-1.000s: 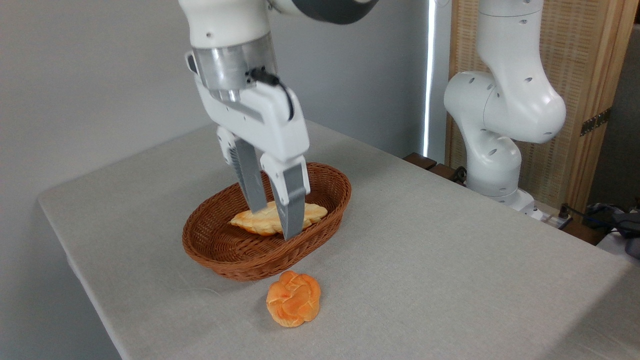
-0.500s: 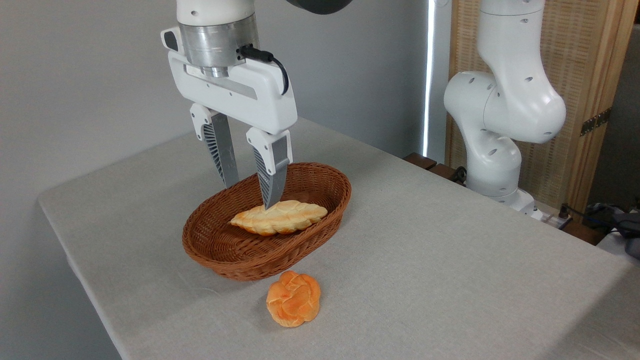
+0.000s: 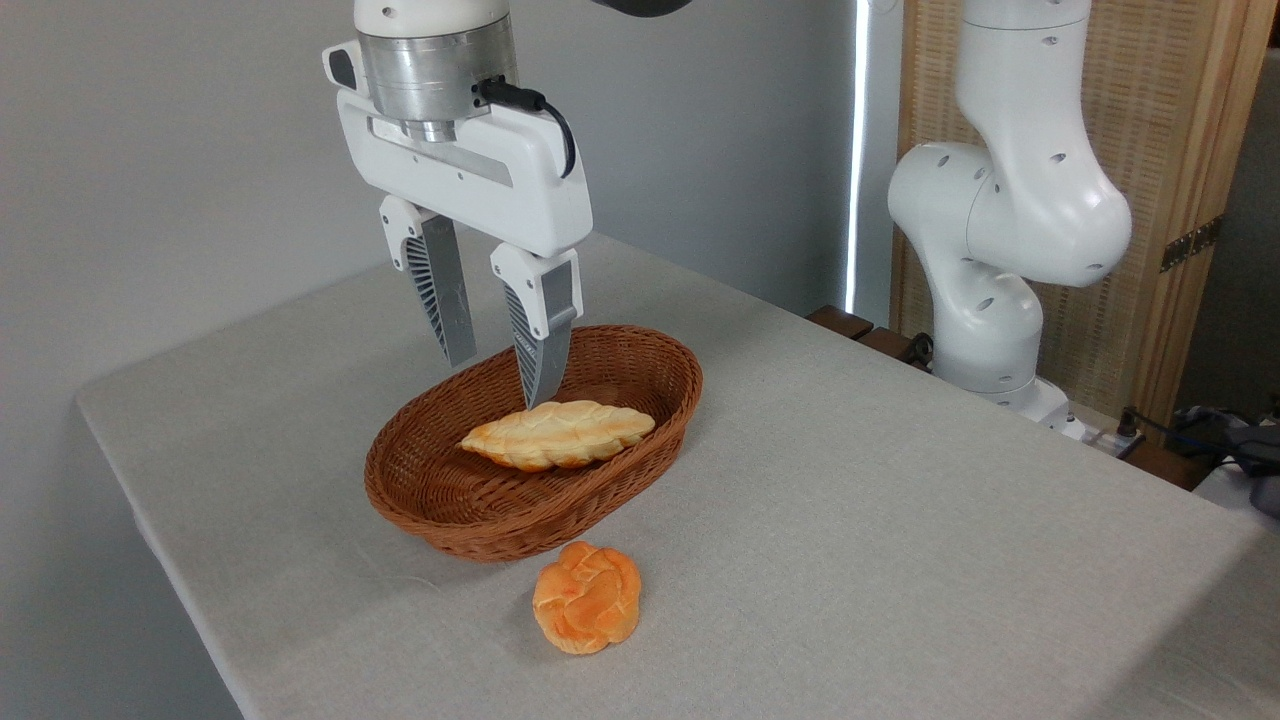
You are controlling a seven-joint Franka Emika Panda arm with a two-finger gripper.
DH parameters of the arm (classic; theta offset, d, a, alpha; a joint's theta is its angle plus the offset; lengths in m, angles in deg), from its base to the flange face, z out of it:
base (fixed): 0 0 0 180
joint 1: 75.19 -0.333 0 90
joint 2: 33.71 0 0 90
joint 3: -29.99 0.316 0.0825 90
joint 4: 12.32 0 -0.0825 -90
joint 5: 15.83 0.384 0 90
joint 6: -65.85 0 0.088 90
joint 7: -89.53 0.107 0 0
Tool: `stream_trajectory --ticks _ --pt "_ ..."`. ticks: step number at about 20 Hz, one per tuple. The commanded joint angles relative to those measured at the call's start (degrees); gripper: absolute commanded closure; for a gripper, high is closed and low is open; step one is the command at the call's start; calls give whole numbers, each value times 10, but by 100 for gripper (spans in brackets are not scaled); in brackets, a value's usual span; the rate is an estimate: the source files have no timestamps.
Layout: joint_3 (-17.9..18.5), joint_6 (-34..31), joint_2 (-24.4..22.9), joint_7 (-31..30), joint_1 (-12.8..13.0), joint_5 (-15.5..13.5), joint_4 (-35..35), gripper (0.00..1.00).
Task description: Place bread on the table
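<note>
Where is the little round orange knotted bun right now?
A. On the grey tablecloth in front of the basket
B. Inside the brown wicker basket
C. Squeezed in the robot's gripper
A: the small round orange knotted bun lies on the grey cloth-covered table, just in front of the brown oval wicker basket; the open gripper hangs empty above.

arm – upright, wrist vertical | gripper (image 3: 497, 382) – pointing down, jaws apart, empty

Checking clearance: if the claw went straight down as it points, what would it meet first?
Probably the braided loaf in the wicker basket, just under the open claw; depth is uncertain.
</note>
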Motion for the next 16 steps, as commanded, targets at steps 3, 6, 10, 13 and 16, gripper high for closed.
stream_trajectory --ticks 3,6,10,13,16 --pt "1 -4 -9 2 6 -3 -11 0" --pt "1 -5 -10 3 6 -2 -11 0" --pt "1 -6 -9 60 6 -2 -12 0" --pt "1 -6 -9 61 6 -2 -12 0" --pt "1 -6 -9 62 6 -2 -12 0"
